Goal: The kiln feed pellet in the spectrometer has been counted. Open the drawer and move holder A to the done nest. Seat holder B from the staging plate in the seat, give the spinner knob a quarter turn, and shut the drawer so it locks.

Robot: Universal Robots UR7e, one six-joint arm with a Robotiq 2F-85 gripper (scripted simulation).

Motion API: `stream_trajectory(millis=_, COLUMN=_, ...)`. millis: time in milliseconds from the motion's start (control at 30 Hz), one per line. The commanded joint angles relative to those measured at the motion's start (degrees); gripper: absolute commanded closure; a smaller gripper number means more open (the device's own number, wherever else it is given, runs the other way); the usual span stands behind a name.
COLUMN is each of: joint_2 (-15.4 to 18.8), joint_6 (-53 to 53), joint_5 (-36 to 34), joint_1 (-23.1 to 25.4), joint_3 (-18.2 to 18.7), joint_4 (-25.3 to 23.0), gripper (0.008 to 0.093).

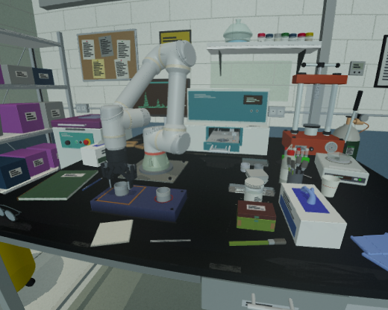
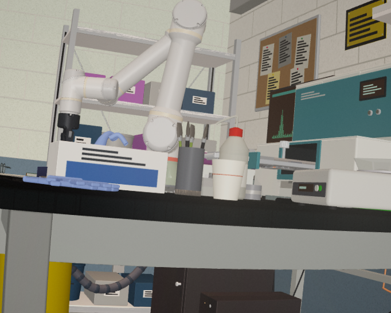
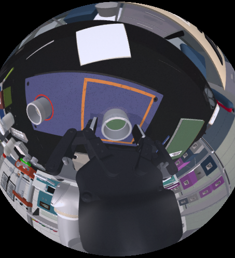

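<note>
Holder B (image 1: 121,189) (image 3: 116,124), a short grey ring with a green pellet inside, stands inside the orange outline on the left of the blue staging plate (image 1: 138,202). My gripper (image 1: 118,183) (image 3: 114,129) is open and holds nothing, with its fingers down on either side of holder B. Another grey holder (image 1: 163,194) (image 3: 37,110) stands in the red-ringed nest on the plate's right. The spectrometer (image 1: 228,121) sits at the back of the bench with its drawer (image 1: 221,143) pulled out. In the second side camera the glove box hides my fingers.
A glove box (image 1: 310,214) stands right of centre, with a small brown and green case (image 1: 256,215), a white jar (image 1: 253,188) and a paper cup (image 1: 329,185) nearby. A green notebook (image 1: 58,184) lies left of the plate. A white card (image 1: 112,232) and a brush (image 1: 256,242) lie near the front edge.
</note>
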Motion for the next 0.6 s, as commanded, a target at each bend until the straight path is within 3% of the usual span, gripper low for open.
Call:
stream_trajectory(millis=0, joint_2=0.0, joint_6=0.0, joint_5=0.0, joint_1=0.0, joint_3=0.0, joint_4=0.0, gripper=0.0234)
stream_trajectory(millis=300, joint_2=0.0, joint_6=0.0, joint_5=0.0, joint_1=0.0, joint_3=0.0, joint_4=0.0, gripper=0.0239)
stream_trajectory(millis=567, joint_2=0.0, joint_6=0.0, joint_5=0.0, joint_1=0.0, joint_3=0.0, joint_4=0.0, gripper=0.0399)
